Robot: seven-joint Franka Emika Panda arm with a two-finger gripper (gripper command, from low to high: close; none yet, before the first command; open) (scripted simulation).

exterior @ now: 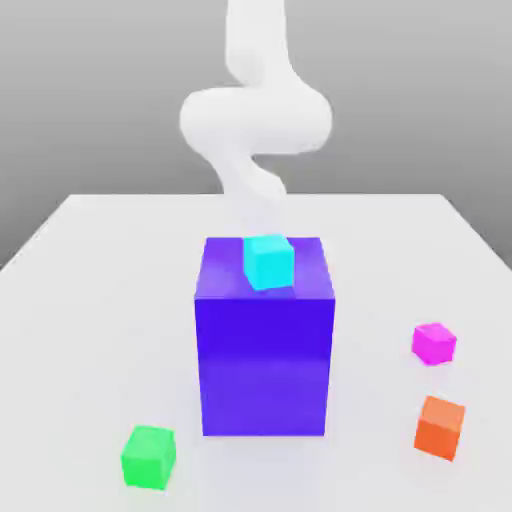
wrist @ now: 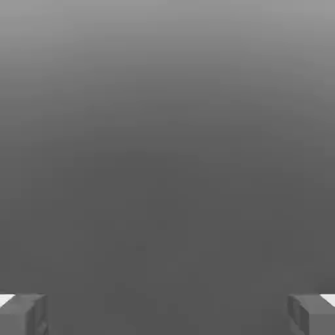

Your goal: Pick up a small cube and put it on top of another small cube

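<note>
The small magenta cube [exterior: 434,343] rests on the white table [exterior: 90,300] at the exterior view's right. The small green cube [exterior: 149,457] sits near the front on the exterior view's left, far from the magenta one. My white arm [exterior: 255,120] rises behind the big blue-purple block [exterior: 265,345], well away from both small cubes. In the hand view my gripper [wrist: 167,315] is open, its two grey fingertips [wrist: 23,314] set wide apart with nothing between them, facing a plain grey background.
The tall blue-purple block stands mid-table between the two small cubes, with a cyan cube [exterior: 268,262] on its top. An orange cube [exterior: 440,427] lies in front of the magenta one at the exterior view's right.
</note>
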